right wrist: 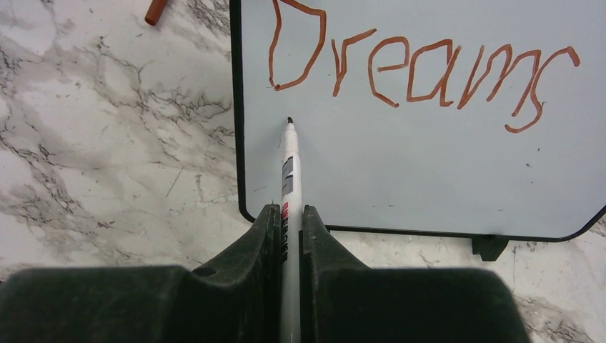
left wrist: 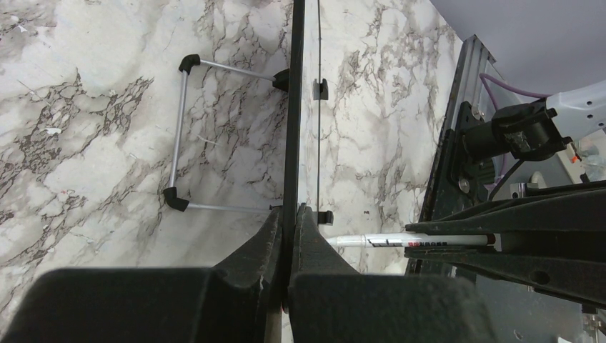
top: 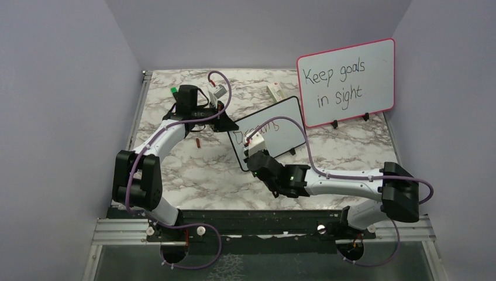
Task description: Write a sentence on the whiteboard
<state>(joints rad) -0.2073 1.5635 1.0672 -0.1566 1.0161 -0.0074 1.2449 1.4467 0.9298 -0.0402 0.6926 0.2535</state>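
Near the middle of the marble table [top: 193,181], the whiteboard [top: 286,130] stands tilted back on its small black feet. It is turned askew, in front of and to the left of a larger pink-framed board [top: 374,64] with black writing.

From its base the left arm rises, folds at a high elbow and reaches forward and to the right, to the whiteboard's left edge. The left claw [left wrist: 291,239] is closed on the thin black frame with one finger on each face. Its wrist camera sees the frame edge-on. Behind the panel a wire stand [left wrist: 179,136] rests on the marble.

Lower down, the right arm stretches its forearm leftward from an elbow far out on the right. Its wrist bends toward the whiteboard's near left corner. The right claw [right wrist: 288,218] is clamped on a white marker [right wrist: 289,161], which points straight out between the fingers. The dark tip sits over the white surface just below the letter "D", close to the frame's left side. Whether it touches cannot be told.

Of the sentence [right wrist: 421,71], only the red word "Dreams" is on the whiteboard, running along the upper part. A small red cap [right wrist: 155,10] lies on the table, apart from the whiteboard's left side.
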